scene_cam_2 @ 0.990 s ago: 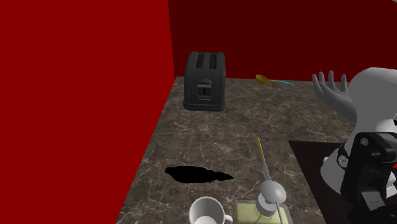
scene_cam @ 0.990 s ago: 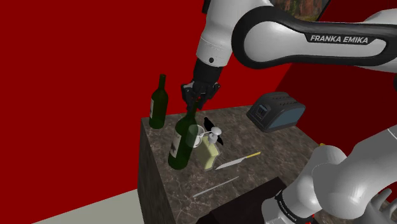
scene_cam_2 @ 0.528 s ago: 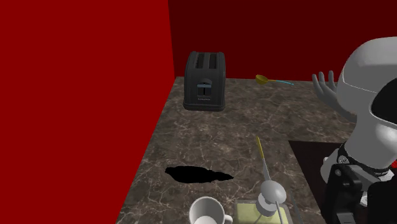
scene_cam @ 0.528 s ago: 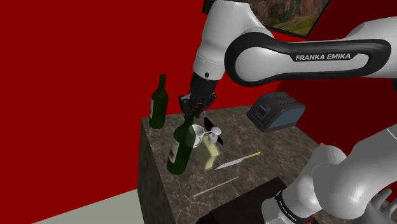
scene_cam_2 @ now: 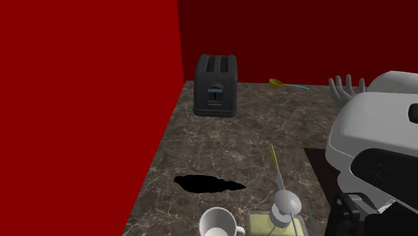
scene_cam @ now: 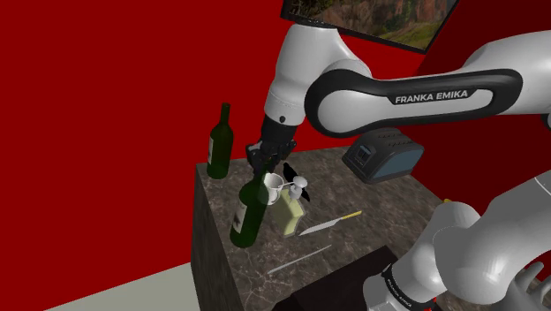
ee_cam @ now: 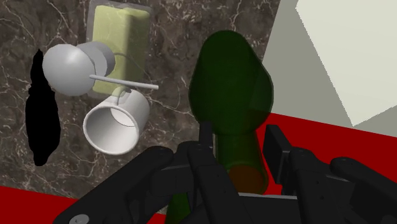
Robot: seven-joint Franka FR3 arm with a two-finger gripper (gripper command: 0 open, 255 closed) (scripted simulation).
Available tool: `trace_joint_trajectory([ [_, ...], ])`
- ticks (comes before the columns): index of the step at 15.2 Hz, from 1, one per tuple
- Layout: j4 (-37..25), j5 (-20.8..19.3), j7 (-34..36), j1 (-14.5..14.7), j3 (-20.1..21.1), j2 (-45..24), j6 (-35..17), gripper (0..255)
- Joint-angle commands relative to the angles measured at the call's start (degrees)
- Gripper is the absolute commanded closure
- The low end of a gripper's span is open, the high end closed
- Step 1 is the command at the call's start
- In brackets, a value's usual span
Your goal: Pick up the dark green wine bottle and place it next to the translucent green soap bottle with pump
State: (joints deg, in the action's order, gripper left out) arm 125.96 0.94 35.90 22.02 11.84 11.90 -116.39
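Shifted toward the shoulder view's left, the dark green wine bottle point(scene_cam: 246, 215) tilts, its neck clenched in the hand point(scene_cam: 260, 166), beside the soap bottle point(scene_cam: 288, 216).

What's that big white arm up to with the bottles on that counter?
The white robot arm's black gripper is clamped on the neck of a dark green wine bottle, holding it tilted near the edge of the marble counter. Close beside it are a pale yellow-green pump soap bottle and a white mug. A second wine bottle stands upright at the counter's far corner. I can't tell whether the held bottle's base touches the counter.
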Motion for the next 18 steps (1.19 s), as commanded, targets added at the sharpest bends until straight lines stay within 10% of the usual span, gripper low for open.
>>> trace_joint_trajectory([
  [1, 0.07, -0.01, -0.01, -0.01, -0.01, 0.0, -0.13, 255],
  [5, 0.07, -0.01, -0.01, -0.01, -0.01, 0.0, -0.13, 255],
  [6, 0.07, -0.01, -0.01, -0.01, -0.01, -0.01, -0.13, 0],
  [18, -5.61, 0.26, -0.24, 0.0, -0.21, 1.68, 7.2, 0],
])
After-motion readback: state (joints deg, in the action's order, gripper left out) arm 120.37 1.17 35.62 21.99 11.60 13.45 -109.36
